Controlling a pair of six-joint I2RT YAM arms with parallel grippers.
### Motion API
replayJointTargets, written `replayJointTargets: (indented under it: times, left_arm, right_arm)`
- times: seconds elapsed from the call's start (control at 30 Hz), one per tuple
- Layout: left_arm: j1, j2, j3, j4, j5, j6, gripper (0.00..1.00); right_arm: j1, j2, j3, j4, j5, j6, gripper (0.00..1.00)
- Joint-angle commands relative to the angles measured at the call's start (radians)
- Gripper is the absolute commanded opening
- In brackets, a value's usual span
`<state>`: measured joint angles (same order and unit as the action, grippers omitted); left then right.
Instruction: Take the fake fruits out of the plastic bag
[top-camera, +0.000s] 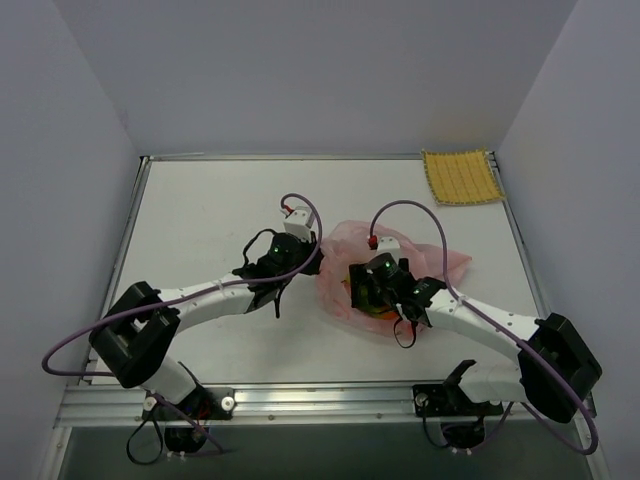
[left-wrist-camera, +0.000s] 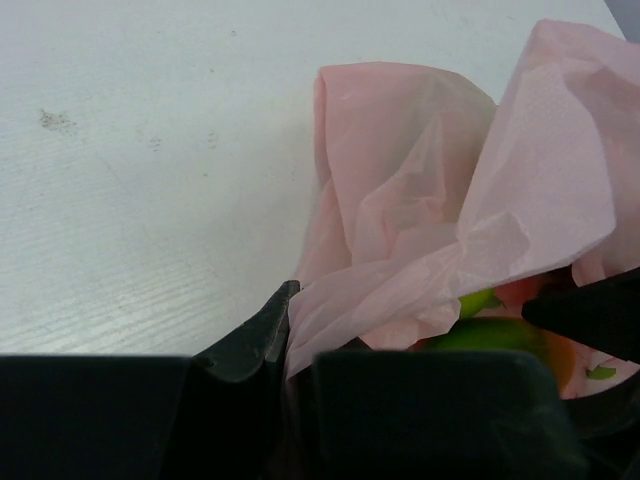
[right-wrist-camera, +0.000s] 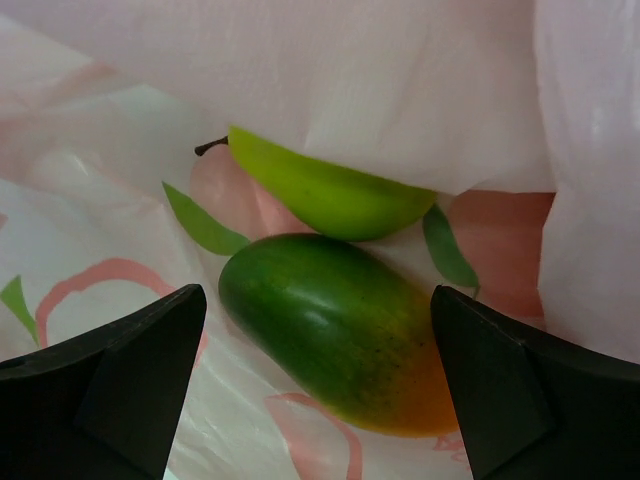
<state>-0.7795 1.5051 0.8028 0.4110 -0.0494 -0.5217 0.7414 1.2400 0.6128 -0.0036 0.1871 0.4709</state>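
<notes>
Pink bag holds mango, green fruit; right jaws wide, empty; left jaws pinching bag.

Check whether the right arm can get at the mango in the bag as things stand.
Probably yes. The right end effector is open inside the plastic bag, its fingers either side of the mango, nothing in between. The film drapes only the green fruit behind.

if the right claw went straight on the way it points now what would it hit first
Most likely the mango, centred ahead of the open right claw inside the plastic bag; a light green fruit lies just beyond. Depth is unclear.
</notes>
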Motion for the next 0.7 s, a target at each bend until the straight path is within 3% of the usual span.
replayJointTargets:
  times: [0.0,0.17,0.33,0.67]
  left_arm:
    - [0.023,0.003,0.058,0.043,0.049,0.015,0.02]
    - [0.023,0.009,0.027,0.067,0.095,-0.009,0.02]
    - [0.023,-0.008,-0.001,0.072,0.131,-0.032,0.02]
    - [0.022,-0.095,-0.063,-0.006,0.149,0.022,0.02]
  right_arm:
    - [0.024,-0.005,-0.021,0.011,-0.072,0.032,0.91]
    - [0.101,-0.069,-0.067,-0.035,-0.054,0.125,0.91]
    - [0.160,-0.011,-0.074,-0.059,0.001,0.182,0.94]
    - [0.219,-0.045,-0.050,-0.013,0.233,0.242,0.63]
